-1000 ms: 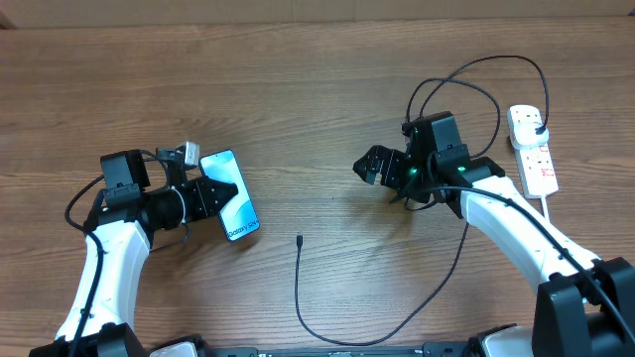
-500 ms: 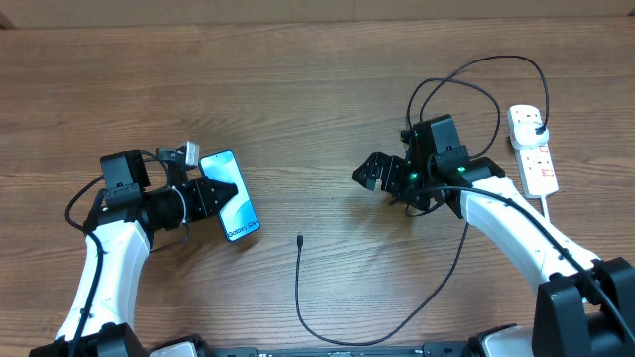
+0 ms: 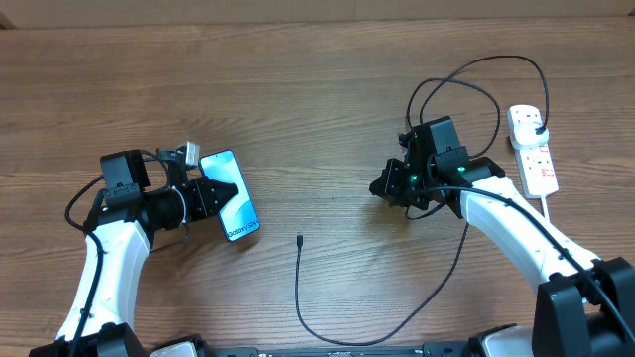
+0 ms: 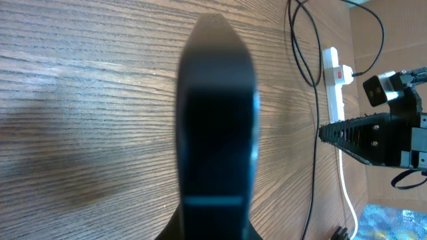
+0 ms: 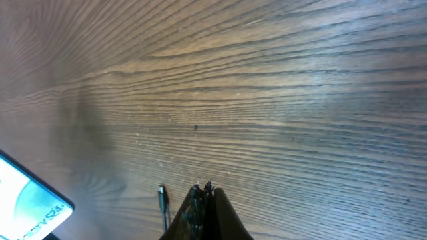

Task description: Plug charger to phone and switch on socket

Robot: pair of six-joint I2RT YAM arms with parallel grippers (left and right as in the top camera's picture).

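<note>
Right gripper [image 3: 381, 186] now pinched closed on nothing, mid-tabletop; jaws stood spread a second ago. Left gripper [image 3: 220, 193] clamped on phone [image 3: 243, 213], toward left edge. One cable [image 3: 299, 241], tip loose near front edge. One power strip [image 3: 533, 149], right edge.

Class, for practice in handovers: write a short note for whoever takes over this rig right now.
Left gripper: shut on the phone, screen lit.
Right gripper: shut, empty.
Charger: connector tip lies free on the table, between the arms.
Done: phone gripped.
Left: pick up the tip, plug it into the phone, switch on the socket.
</note>
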